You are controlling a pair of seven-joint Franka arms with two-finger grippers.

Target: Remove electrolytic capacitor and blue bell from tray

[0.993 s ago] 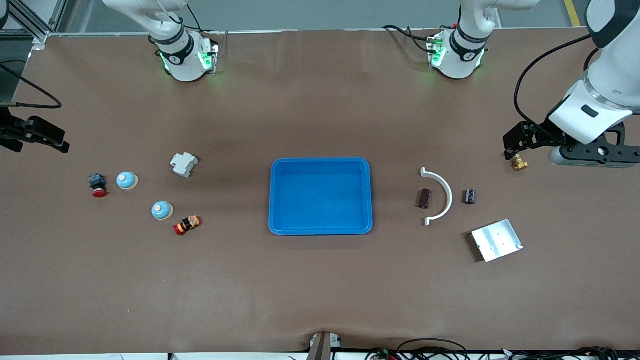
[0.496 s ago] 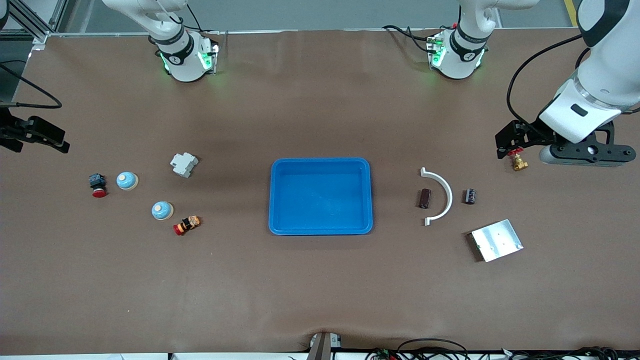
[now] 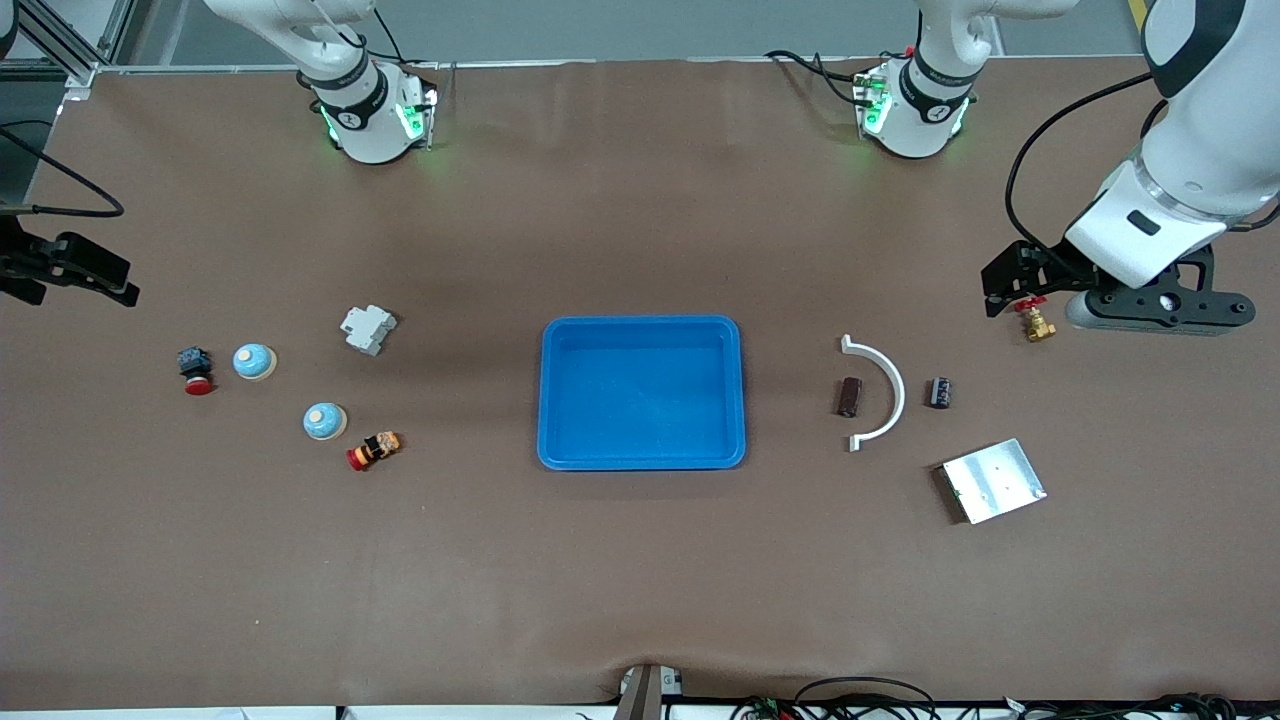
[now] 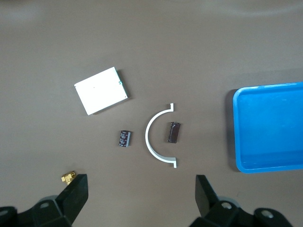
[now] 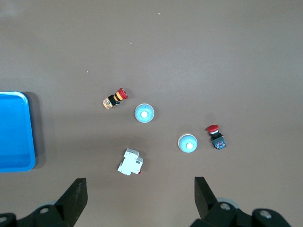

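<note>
**Q:** What does the front view give you?

**A:** My left gripper (image 3: 1005, 290) hangs over the table (image 3: 640, 580) at my left arm's end, right above a small brass valve (image 3: 1038, 325). My right gripper (image 3: 95, 280) hangs at the opposite edge. A blue tray (image 3: 545, 395) sits mid-table between them, nothing in it. Toward my left gripper lie a brown capacitor (image 3: 849, 397), a white curved bracket (image 3: 880, 392) beside it, a black capacitor (image 3: 940, 392) just past the bracket, and a metal plate (image 3: 993, 480) nearer the camera. Toward my right gripper lie two blue bells (image 3: 254, 361) (image 3: 324, 421), a red push button (image 3: 195, 371), a red-and-orange switch (image 3: 373, 450) and a white breaker (image 3: 368, 329).

**Q:** And the left wrist view?

**A:** My jaws stand wide apart with nothing between them. Ahead of them I see the bracket (image 4: 158, 137) cupping the brown capacitor (image 4: 173, 132), the black capacitor (image 4: 125, 138) beside it, the plate (image 4: 101, 90) farther out, the tray's corner (image 4: 236, 142), and the valve (image 4: 68, 177) close to one finger (image 4: 75, 196).

**Q:** The right wrist view?

**A:** Those jaws are also spread wide and hold nothing. Both bells (image 5: 144, 113) (image 5: 187, 143) lie ahead, apart from each other, with the breaker (image 5: 130, 162) closest to me, the push button (image 5: 216, 137) beside one bell, the switch (image 5: 114, 99) beside the other, and the tray's edge (image 5: 28, 132).
</note>
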